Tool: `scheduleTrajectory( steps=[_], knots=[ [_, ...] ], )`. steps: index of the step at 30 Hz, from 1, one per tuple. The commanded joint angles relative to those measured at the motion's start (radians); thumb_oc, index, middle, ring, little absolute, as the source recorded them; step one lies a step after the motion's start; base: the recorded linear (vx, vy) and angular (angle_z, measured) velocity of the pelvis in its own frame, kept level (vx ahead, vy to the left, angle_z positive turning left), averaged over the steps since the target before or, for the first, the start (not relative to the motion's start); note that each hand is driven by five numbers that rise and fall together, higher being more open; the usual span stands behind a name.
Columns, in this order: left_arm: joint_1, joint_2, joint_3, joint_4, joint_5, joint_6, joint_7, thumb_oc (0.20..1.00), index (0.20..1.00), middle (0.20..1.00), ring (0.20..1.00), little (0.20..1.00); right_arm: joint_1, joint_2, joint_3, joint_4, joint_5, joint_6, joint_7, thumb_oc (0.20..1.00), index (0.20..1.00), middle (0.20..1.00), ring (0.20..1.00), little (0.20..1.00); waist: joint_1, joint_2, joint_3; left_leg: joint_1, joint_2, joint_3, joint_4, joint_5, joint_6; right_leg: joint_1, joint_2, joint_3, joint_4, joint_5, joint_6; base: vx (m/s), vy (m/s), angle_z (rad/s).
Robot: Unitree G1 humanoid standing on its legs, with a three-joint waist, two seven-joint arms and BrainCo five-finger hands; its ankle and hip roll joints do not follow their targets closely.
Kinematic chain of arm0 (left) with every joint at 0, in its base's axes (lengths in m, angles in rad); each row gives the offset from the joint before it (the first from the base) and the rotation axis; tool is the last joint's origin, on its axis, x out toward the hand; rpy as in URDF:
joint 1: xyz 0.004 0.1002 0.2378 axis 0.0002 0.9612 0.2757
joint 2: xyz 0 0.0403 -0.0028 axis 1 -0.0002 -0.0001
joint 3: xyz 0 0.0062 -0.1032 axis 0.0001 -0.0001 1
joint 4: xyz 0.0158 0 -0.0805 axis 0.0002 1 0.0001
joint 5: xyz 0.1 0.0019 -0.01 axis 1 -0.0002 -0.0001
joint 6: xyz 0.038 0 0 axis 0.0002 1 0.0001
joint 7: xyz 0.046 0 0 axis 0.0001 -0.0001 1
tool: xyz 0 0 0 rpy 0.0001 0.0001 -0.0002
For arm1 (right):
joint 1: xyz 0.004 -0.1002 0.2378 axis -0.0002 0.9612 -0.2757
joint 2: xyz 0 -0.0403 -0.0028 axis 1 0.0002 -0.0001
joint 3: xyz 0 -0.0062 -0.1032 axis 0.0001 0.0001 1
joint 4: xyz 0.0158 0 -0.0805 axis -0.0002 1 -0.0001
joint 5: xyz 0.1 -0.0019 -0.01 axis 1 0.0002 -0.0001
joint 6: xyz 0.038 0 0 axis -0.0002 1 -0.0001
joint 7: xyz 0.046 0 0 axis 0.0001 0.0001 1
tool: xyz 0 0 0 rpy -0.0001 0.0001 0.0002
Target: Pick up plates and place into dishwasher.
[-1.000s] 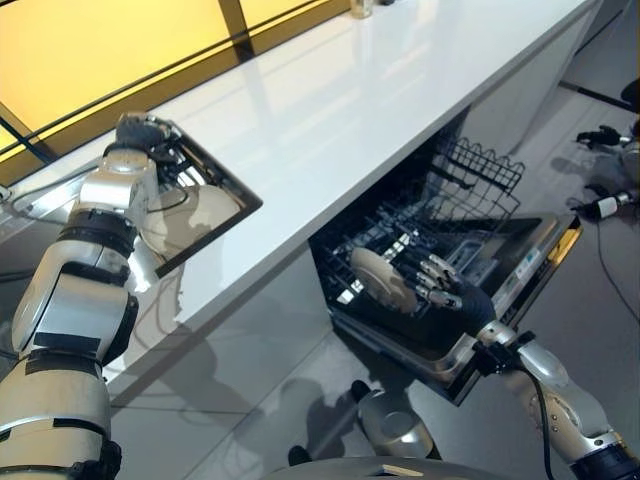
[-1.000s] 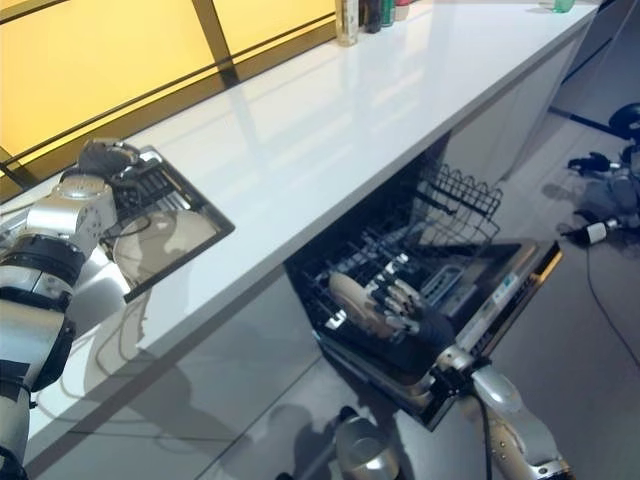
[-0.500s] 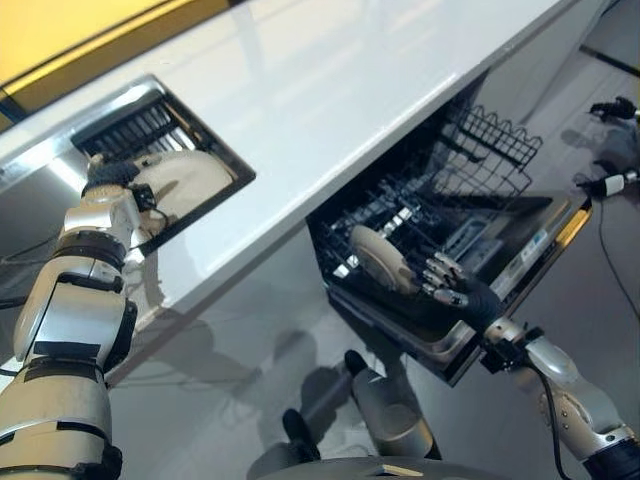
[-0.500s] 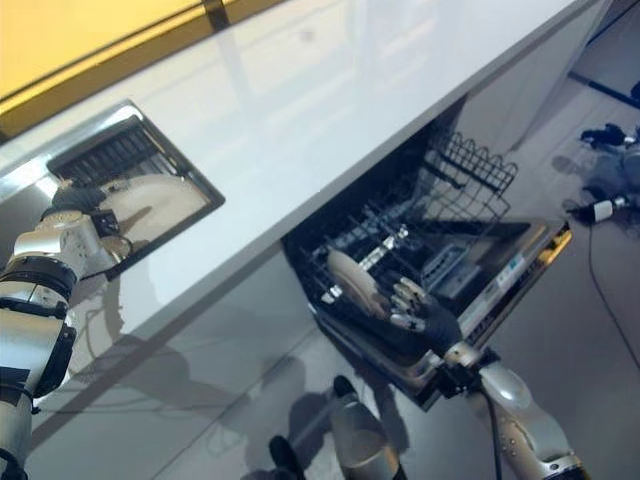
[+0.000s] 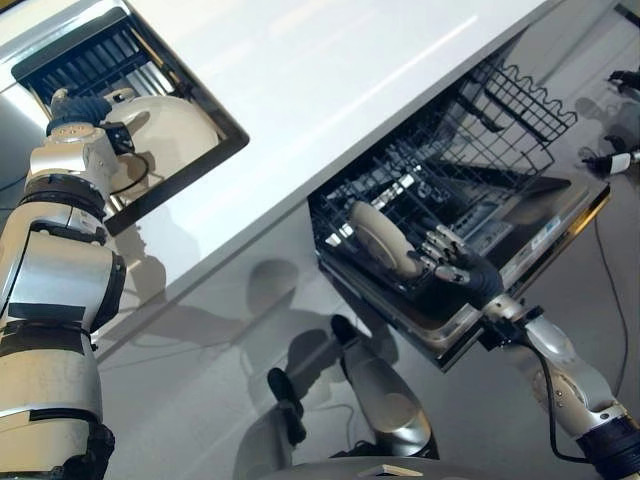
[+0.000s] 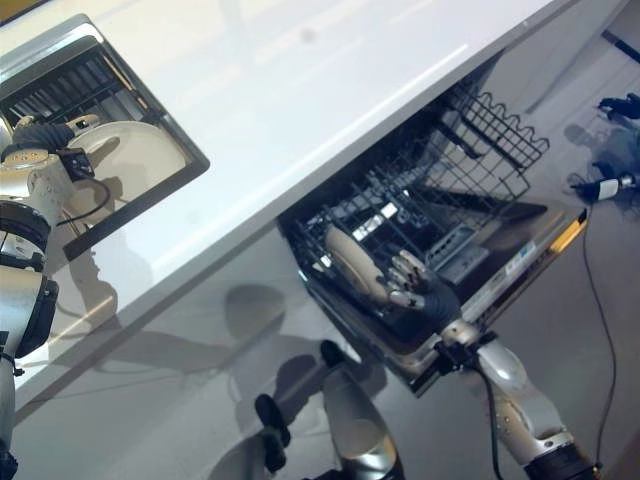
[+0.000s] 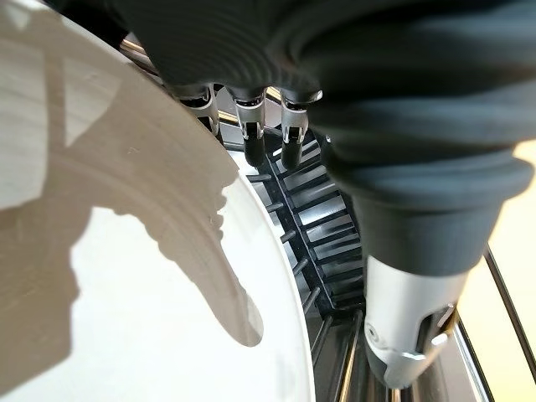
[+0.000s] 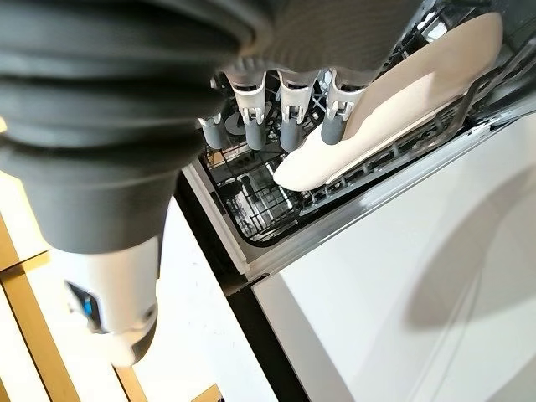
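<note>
One plate (image 5: 382, 238) stands on edge in the lower rack (image 5: 440, 190) of the open dishwasher, between the tines, which keep it upright. My right robot hand (image 5: 447, 267) sits against its lower edge, fingers extended onto the rim rather than wrapped round it; I judge this is steadying contact while the plate settles into its slot. A second plate (image 5: 168, 133) lies in the sink (image 5: 180, 190) set into the bench (image 5: 330, 70), ready for the next pick. My left robot hand (image 5: 78, 108) rests at its far rim. The head views show both stations together. The left wrist view adds that my fingers (image 7: 251, 138) reach down behind the plate's edge; whether they grasp it I cannot tell.
</note>
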Motion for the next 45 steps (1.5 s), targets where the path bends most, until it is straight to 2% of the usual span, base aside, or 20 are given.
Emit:
scheduleTrajectory(
  steps=[1,6,7,8,10,26,33,44,45],
  knots=[
    [-0.048,0.076,-0.011,0.008,-0.040,-0.021,-0.038,1.000,1.000,1.000,1.000,1.000,-0.037,0.026,-0.029,-0.035,0.042,-0.066,0.013,1.000,1.000,1.000,1.000,1.000,-0.010,-0.055,0.001,-0.064,0.046,0.033,0.043,0.024,0.036,-0.044,-0.007,0.037,0.021,-0.023,0.058,0.00,0.000,0.00],
    [-0.019,0.067,-0.007,0.033,-0.071,0.015,-0.122,1.000,1.000,1.000,1.000,1.000,-0.050,0.029,-0.030,-0.033,0.042,-0.063,0.008,1.000,1.000,1.000,1.000,1.000,-0.011,-0.053,0.003,-0.057,0.044,0.040,0.039,0.023,0.038,-0.038,-0.006,0.036,0.017,-0.023,0.056,0.00,0.000,0.00],
    [-0.011,0.068,-0.004,0.037,-0.076,0.024,-0.140,0.799,0.799,0.799,0.799,0.799,-0.051,0.028,-0.033,-0.035,0.042,-0.058,0.008,1.000,1.000,1.000,1.000,1.000,-0.011,-0.051,0.002,-0.056,0.043,0.041,0.040,0.023,0.038,-0.037,-0.006,0.037,0.018,-0.024,0.055,0.00,0.000,0.00],
    [-0.006,0.069,-0.003,0.040,-0.077,0.030,-0.153,0.448,0.448,0.448,0.448,0.448,-0.051,0.027,-0.036,-0.036,0.043,-0.054,0.008,1.000,1.000,1.000,1.000,1.000,-0.012,-0.050,0.002,-0.055,0.043,0.042,0.040,0.022,0.038,-0.036,-0.006,0.037,0.018,-0.024,0.055,0.00,0.000,0.00],
    [0.006,0.070,-0.003,0.051,-0.073,0.038,-0.187,0.200,0.200,0.200,0.200,0.200,-0.051,0.023,-0.040,-0.035,0.043,-0.048,0.013,1.000,1.000,1.000,1.000,1.000,-0.013,-0.047,0.001,-0.052,0.042,0.044,0.041,0.021,0.038,-0.033,-0.007,0.039,0.017,-0.024,0.056,0.00,0.000,0.00],
    [0.053,0.088,0.021,0.084,-0.089,0.065,-0.282,0.200,0.200,0.200,0.200,0.200,-0.045,0.018,-0.047,-0.035,0.025,-0.027,0.019,1.000,1.000,1.000,1.000,1.000,-0.020,-0.028,-0.007,-0.019,0.038,0.062,0.030,0.015,0.040,-0.002,-0.016,0.055,-0.002,-0.023,0.063,0.01,0.014,-0.02],
    [0.073,0.081,0.035,0.060,-0.113,0.070,-0.325,0.200,0.200,0.200,0.200,0.200,-0.034,0.019,-0.053,-0.044,0.017,-0.017,0.025,1.000,1.000,1.000,1.000,1.000,-0.023,-0.017,-0.011,-0.005,0.034,0.062,0.022,0.012,0.043,0.007,-0.018,0.061,-0.002,-0.026,0.065,0.00,0.000,0.00],
    [0.183,0.035,0.078,-0.050,-0.189,0.115,-0.413,0.200,0.200,0.200,0.200,0.200,-0.010,0.027,-0.075,-0.064,-0.016,0.008,0.033,1.000,1.000,1.000,1.000,1.000,-0.028,0.010,-0.016,0.025,0.022,0.066,0.007,0.009,0.045,0.028,-0.024,0.066,-0.005,-0.029,0.068,0.02,0.024,0.00],
    [0.193,0.032,0.078,-0.064,-0.186,0.120,-0.412,0.413,0.413,0.413,0.413,0.413,-0.007,0.028,-0.077,-0.065,-0.018,0.009,0.033,1.000,1.000,1.000,1.000,1.000,-0.028,0.012,-0.016,0.029,0.021,0.068,0.003,0.009,0.045,0.032,-0.026,0.066,-0.009,-0.029,0.069,0.00,0.000,0.00]
  ],
)
